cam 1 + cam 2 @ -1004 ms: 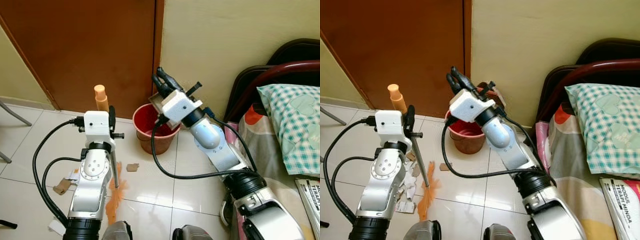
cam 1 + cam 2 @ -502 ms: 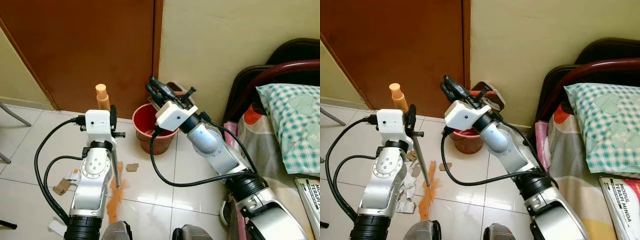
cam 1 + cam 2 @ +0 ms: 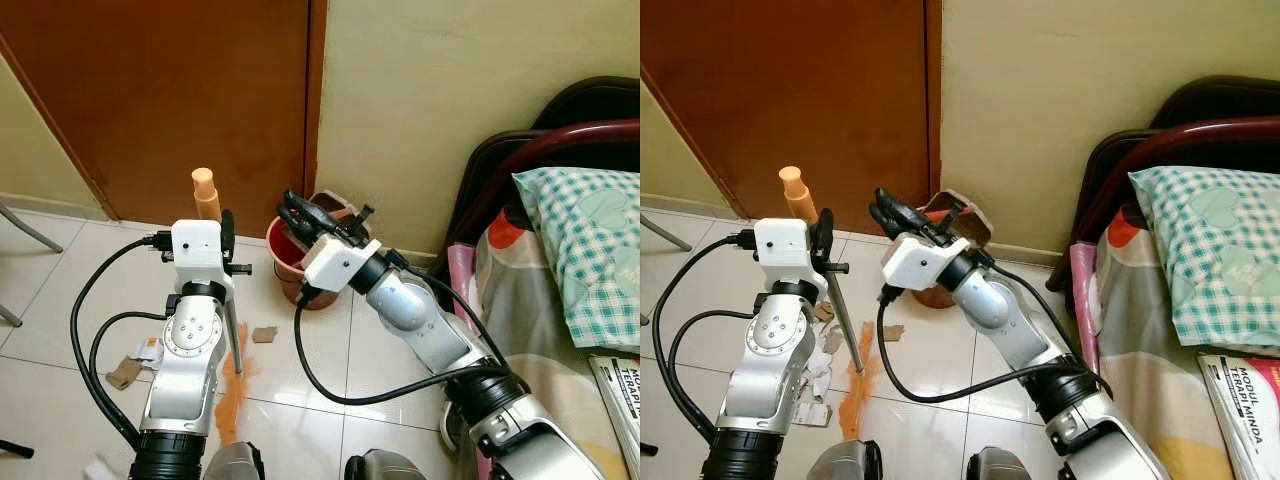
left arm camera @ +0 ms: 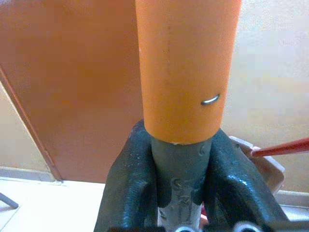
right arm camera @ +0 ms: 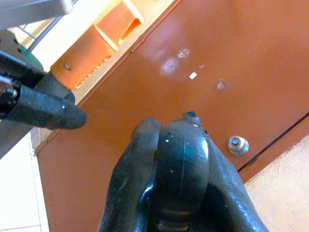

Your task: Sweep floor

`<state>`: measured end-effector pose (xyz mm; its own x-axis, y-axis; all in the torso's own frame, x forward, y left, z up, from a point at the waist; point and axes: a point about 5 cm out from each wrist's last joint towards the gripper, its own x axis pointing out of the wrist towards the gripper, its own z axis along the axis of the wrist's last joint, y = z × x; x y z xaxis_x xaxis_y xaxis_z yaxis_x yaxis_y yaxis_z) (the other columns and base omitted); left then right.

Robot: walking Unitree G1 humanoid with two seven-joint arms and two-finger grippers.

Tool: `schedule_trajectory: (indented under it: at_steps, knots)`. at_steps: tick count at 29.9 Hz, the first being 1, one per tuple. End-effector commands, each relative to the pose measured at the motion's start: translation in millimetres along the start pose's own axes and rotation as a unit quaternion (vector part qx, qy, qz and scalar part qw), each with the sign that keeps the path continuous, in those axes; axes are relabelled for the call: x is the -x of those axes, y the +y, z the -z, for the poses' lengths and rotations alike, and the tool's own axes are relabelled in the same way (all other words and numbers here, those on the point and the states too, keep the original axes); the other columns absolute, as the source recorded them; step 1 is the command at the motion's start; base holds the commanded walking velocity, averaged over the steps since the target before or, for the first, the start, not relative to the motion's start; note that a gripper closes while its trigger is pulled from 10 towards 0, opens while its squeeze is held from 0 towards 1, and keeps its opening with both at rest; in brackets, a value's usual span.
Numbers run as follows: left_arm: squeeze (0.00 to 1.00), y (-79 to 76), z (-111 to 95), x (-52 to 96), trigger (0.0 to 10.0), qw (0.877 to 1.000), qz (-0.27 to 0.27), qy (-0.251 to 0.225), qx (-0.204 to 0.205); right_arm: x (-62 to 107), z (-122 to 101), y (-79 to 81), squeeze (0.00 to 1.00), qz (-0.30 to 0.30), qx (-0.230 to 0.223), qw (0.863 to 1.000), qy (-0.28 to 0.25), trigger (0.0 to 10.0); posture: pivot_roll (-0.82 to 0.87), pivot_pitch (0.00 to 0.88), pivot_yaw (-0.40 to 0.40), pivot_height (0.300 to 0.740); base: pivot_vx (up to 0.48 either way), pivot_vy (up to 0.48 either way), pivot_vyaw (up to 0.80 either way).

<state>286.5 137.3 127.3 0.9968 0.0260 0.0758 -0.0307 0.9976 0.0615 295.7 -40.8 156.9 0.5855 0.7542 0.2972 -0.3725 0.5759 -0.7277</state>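
A brown wooden door is set beside a pale yellow wall. The floor is laid with glossy white tiles. A bed with a dark headboard is placed rightward.

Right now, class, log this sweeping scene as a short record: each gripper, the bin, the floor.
left gripper: shut on the broom handle, orange bristles on the tiles
right gripper: shut on a black handle, raised in front of the red bin
floor: cardboard scraps on white tiles
right side: bed with checked pillow
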Motion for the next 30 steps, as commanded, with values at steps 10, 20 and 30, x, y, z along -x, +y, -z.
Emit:
schedule_trajectory:
  at_steps: [10, 20, 30]
  knots:
    - [0.00, -4.0, -3, -0.5, 10.0, 1.000, 0.009, -0.005, 0.006, 0.7, -4, -41.9, 0.00, 0.094, 0.013, 0.995, -0.007, 10.0, -0.04, 0.096, -0.027, 0.740, 0.000, 0.000, 0.00]
    - [0.00, -3.3, -4, -1.8, 10.0, 1.000, 0.011, -0.010, 0.004, -20.3, -36, -123.9, 0.00, 0.299, -0.155, 0.940, -0.055, 10.0, -0.04, 0.086, -0.023, 0.740, 0.000, 0.000, 0.00]
    - [0.00, -2.0, -5, -3.3, 10.0, 1.000, 0.008, -0.015, 0.002, 3.0, -26, -154.6, 0.00, 0.345, -0.283, 0.895, -0.026, 10.0, -0.04, 0.075, -0.027, 0.740, 0.000, 0.000, 0.00]
